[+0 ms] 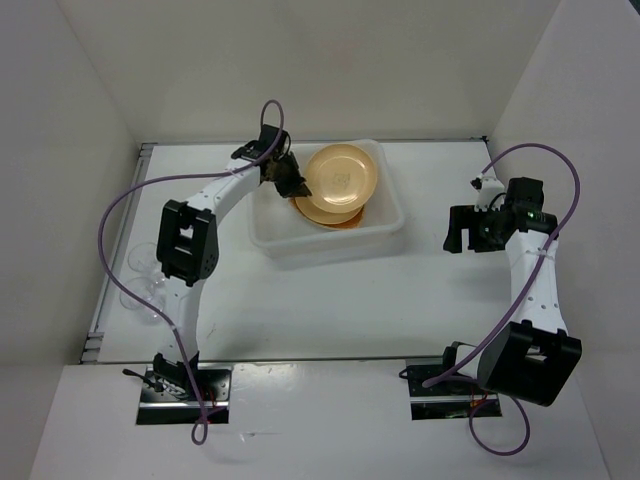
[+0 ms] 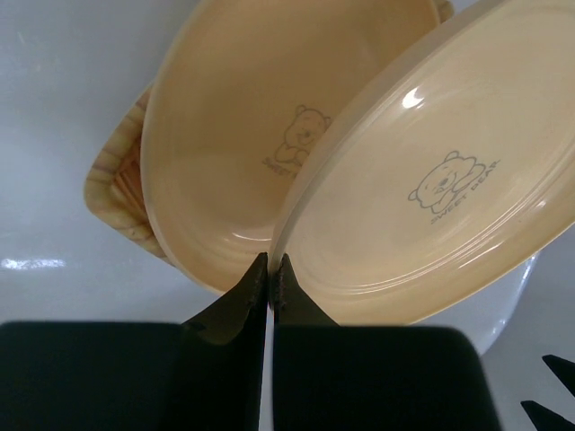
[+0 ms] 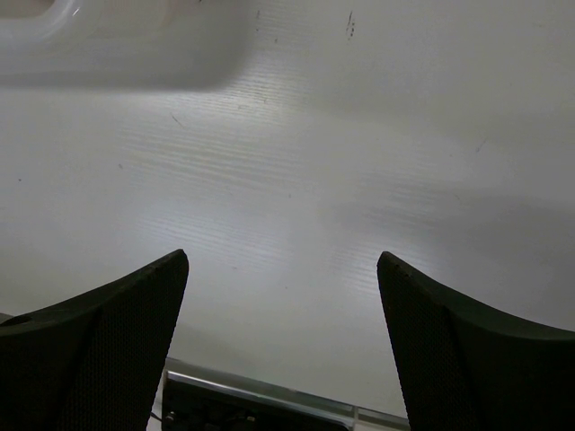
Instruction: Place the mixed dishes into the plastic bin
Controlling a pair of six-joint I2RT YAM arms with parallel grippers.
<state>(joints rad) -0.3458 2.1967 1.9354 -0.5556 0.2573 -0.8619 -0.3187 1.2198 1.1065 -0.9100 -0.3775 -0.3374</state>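
Note:
My left gripper (image 1: 290, 180) (image 2: 271, 265) is shut on the rim of a tan-yellow plate (image 1: 342, 175) (image 2: 440, 189), holding it tilted over the plastic bin (image 1: 325, 248). Below it, inside the bin, a second tan-yellow plate (image 1: 325, 212) (image 2: 234, 135) rests on the orange woven dish (image 2: 112, 184). Several clear cups lie on the table to the left of my left arm. To the right of the bin, my right gripper (image 1: 455, 230) (image 3: 283, 260) hangs open over bare table with nothing between its fingers.
White walls close in the table at the back and on both sides. A corner of the bin (image 3: 108, 45) shows at the top left of the right wrist view. A metal rail (image 1: 95, 330) runs along the table's left edge.

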